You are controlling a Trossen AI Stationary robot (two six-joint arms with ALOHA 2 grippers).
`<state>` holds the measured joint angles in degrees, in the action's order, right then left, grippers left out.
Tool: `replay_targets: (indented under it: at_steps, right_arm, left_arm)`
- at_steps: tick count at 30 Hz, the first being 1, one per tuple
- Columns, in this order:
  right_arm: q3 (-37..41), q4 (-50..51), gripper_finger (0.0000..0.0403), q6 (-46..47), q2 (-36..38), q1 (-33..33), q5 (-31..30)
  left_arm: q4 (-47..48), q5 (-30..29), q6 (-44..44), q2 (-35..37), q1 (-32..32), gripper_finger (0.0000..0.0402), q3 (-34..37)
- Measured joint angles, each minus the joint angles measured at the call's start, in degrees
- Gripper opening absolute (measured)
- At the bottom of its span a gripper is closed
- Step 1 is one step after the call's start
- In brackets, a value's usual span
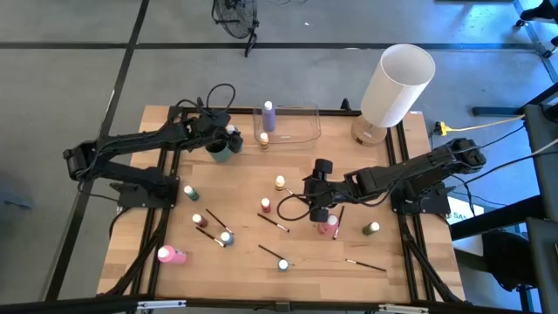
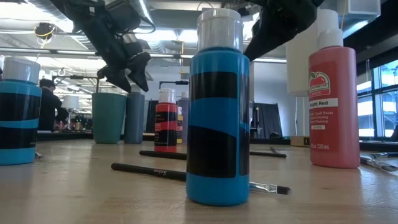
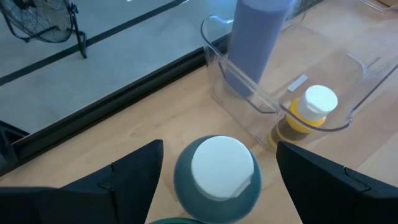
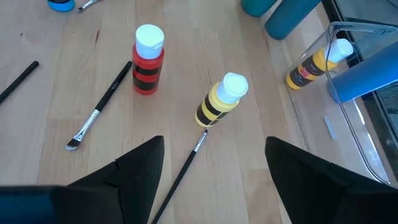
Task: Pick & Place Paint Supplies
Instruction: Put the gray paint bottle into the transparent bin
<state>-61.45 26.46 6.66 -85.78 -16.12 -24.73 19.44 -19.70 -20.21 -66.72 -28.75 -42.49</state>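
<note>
Small paint bottles and thin dark brushes are scattered over the wooden table (image 1: 139,218). A teal bottle with a white cap (image 3: 217,171) stands upright at the far left, beside the clear container (image 1: 301,131). My left gripper (image 3: 219,149) hangs open above it, one finger on each side, clear of it (image 2: 127,68). A lilac bottle (image 1: 268,115) and a yellow one (image 1: 263,138) are in the container. My right gripper (image 4: 214,142) stands open mid-table (image 1: 307,186), above a yellow bottle (image 4: 222,99), a red bottle (image 4: 148,59) and a brush (image 4: 183,171).
A large white cylinder (image 1: 397,83) stands at the far right. A teal cup (image 2: 134,117) stands beside the teal bottle. A pink bottle (image 1: 327,225) stands close under the right arm. More bottles (image 1: 172,255) and brushes (image 1: 366,264) lie toward the near edge.
</note>
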Motion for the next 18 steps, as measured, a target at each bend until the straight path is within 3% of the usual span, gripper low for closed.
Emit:
replay_targets:
  at_steps: [18]
  right_arm:
    - [0.0,0.4,0.0284,0.4,0.0,0.0,0.1]
  left_arm:
    - [0.5,-0.8,0.0,-0.4,0.7,0.0308,0.0]
